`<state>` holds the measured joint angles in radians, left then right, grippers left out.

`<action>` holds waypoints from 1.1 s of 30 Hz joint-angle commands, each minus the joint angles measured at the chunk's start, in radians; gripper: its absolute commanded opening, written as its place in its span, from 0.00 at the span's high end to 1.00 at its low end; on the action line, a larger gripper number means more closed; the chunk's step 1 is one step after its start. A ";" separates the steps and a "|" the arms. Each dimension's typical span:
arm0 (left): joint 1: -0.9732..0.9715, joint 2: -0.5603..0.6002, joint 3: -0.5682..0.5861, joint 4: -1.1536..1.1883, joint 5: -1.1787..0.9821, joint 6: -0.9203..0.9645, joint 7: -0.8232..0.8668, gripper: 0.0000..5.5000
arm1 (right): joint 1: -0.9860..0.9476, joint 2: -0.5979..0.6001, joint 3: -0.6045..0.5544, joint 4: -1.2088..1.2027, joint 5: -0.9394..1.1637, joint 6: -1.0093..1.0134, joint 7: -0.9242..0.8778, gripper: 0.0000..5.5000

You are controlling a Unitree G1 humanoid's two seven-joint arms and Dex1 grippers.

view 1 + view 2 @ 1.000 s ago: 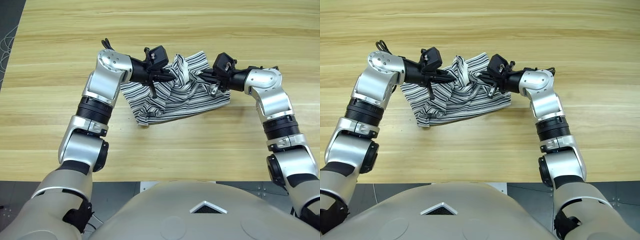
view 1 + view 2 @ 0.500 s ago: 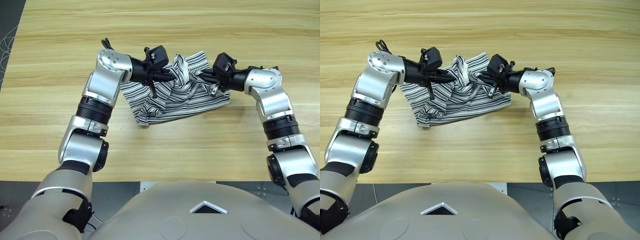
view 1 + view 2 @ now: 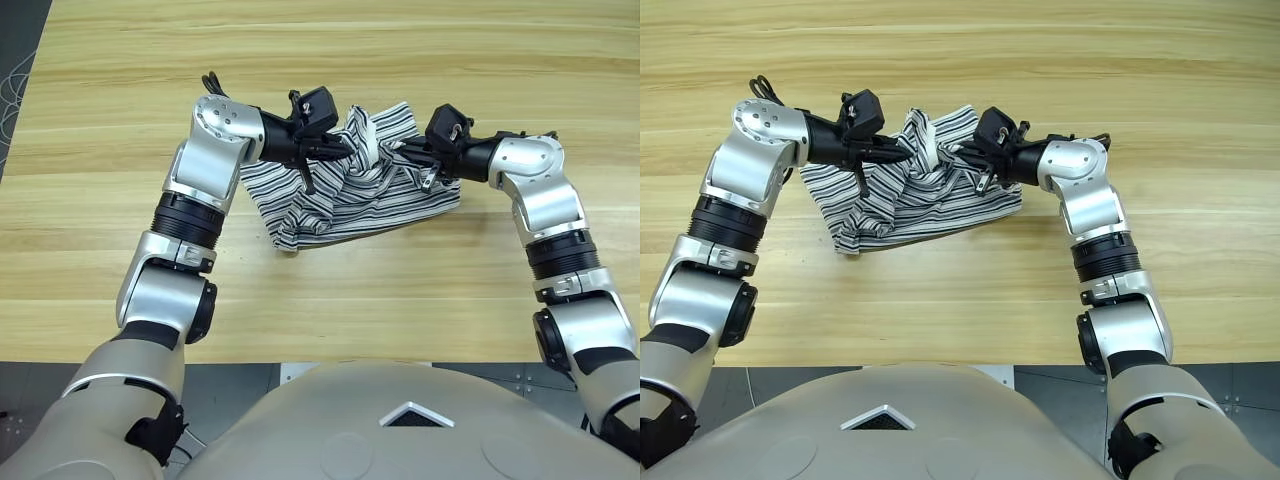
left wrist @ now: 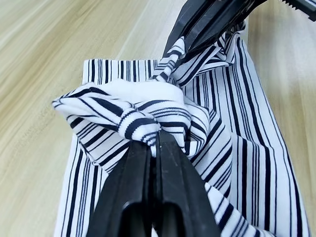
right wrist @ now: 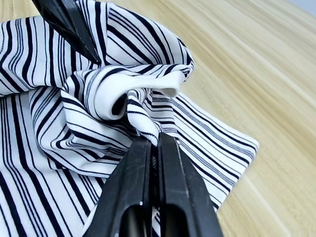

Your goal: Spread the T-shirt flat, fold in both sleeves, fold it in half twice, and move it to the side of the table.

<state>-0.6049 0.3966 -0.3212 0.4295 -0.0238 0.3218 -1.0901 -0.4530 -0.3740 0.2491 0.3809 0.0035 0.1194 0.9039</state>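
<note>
T-shirt [image 3: 345, 205] cloth, striped black and white, is seen lying crumpled near the middle of the wooden table [image 3: 420, 60], with its long axis running roughly from the robot's left to its right and its near-left corner dipping toward the robot. The garment is met from opposite ends by the two arms, so neither can be judged the nearer. The left gripper [image 4: 154, 137] is clamped shut on a gathered knot of the fabric, and the right gripper [image 5: 154, 140] is likewise pinched tight on a fold beside a plain white band. The two grip points are found just beside each other at a raised bunch [image 3: 368, 148] on the far half of the cloth, with the rest draped down from it onto the table. Since the pinches sit so close together, spreading would probably call for the grippers to be drawn apart along that long axis. Sleeves and neckline cannot be made out among the folds, and whether the white band is collar or hem cannot be told.
</note>
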 commanded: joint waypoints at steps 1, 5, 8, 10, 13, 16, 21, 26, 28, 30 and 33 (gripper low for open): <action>-0.014 0.000 0.003 0.006 0.000 -0.007 -0.002 0.98 | -0.017 -0.003 -0.002 0.009 -0.002 -0.008 -0.002 0.97; -0.011 0.001 0.003 0.003 0.001 -0.007 -0.001 0.98 | -0.011 -0.004 -0.003 0.006 -0.002 -0.009 -0.005 0.97; -0.006 0.002 0.005 0.001 -0.001 -0.008 -0.001 0.98 | -0.005 -0.006 -0.006 0.001 0.000 -0.008 -0.006 0.97; -0.004 0.000 0.005 0.008 0.001 -0.012 0.002 0.98 | -0.006 -0.006 -0.009 0.005 0.001 -0.009 -0.008 0.97; -0.002 -0.002 0.005 0.025 0.004 -0.021 0.006 0.98 | -0.005 -0.005 -0.011 0.008 0.003 -0.001 -0.012 0.97; 0.002 -0.001 0.006 0.024 0.000 -0.025 0.001 0.98 | 0.001 -0.008 -0.009 -0.002 0.001 -0.008 -0.013 0.97; -0.005 -0.001 0.011 0.035 0.000 -0.032 0.003 0.98 | 0.001 -0.008 -0.011 0.006 0.001 -0.014 -0.016 0.97; -0.008 0.002 0.015 0.038 0.001 -0.033 0.002 0.98 | -0.004 -0.008 -0.008 0.004 0.000 -0.014 -0.013 0.97; -0.008 -0.001 0.016 0.039 0.000 -0.031 0.001 0.98 | -0.005 -0.008 -0.008 0.004 -0.001 -0.013 -0.013 0.97; -0.005 0.000 0.012 0.037 0.002 -0.032 0.000 0.98 | -0.004 -0.008 -0.007 0.003 -0.001 -0.012 -0.013 0.97; -0.004 -0.001 0.012 0.036 0.001 -0.030 -0.001 0.98 | -0.004 -0.007 -0.008 0.005 -0.001 -0.013 -0.014 0.97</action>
<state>-0.6039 0.3945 -0.3115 0.4652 -0.0239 0.2999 -1.0894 -0.4527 -0.3739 0.2474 0.3867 0.0037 0.1123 0.8942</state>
